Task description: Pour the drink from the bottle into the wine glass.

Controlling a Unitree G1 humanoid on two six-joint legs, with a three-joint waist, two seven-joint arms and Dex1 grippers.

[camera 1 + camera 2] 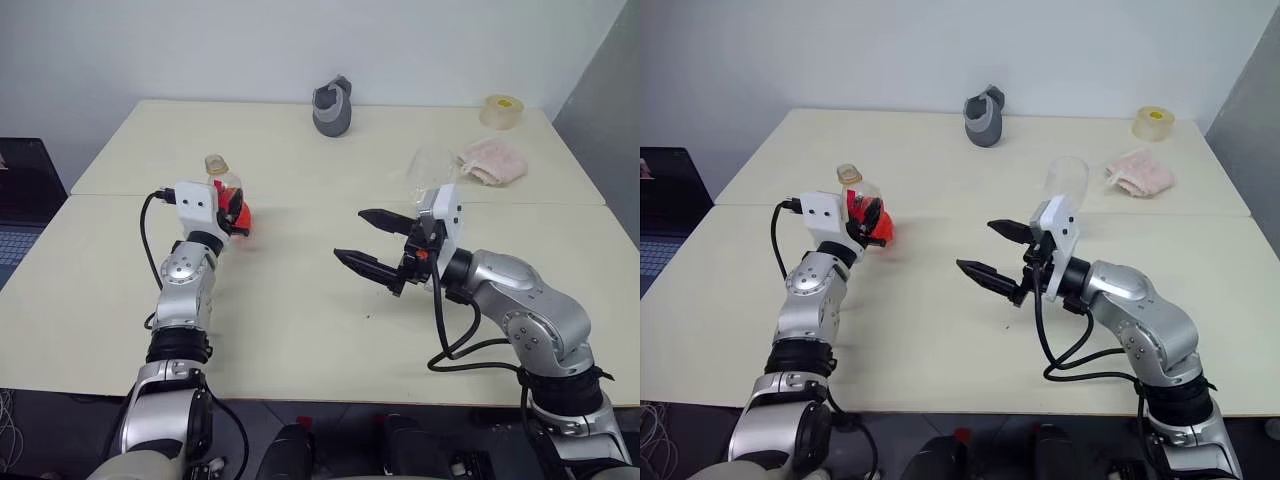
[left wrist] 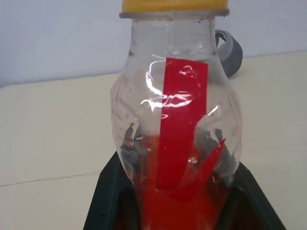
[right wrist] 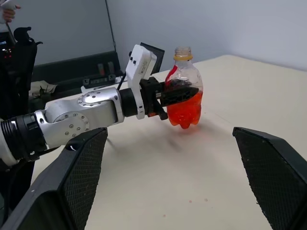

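Note:
My left gripper (image 1: 236, 215) is shut on the bottle (image 1: 222, 180), a small clear plastic one with a yellow neck ring and a red label strip (image 2: 180, 120). The bottle stands roughly upright, just above the table's left half, and its mouth shows no cap. The red drink (image 3: 186, 111) fills its lower part. The wine glass (image 1: 1068, 178) stands clear and upright on the right half, its stem hidden behind my right wrist. My right gripper (image 1: 350, 234) is open in front of the glass, pointing left toward the bottle with nothing between its fingers.
A grey holder (image 1: 333, 107) stands at the far edge of the table. A roll of tape (image 1: 502, 110) and a pink cloth (image 1: 494, 160) lie at the back right. A seam (image 1: 300, 205) joins the two tabletops. A laptop (image 1: 20, 200) sits off the left side.

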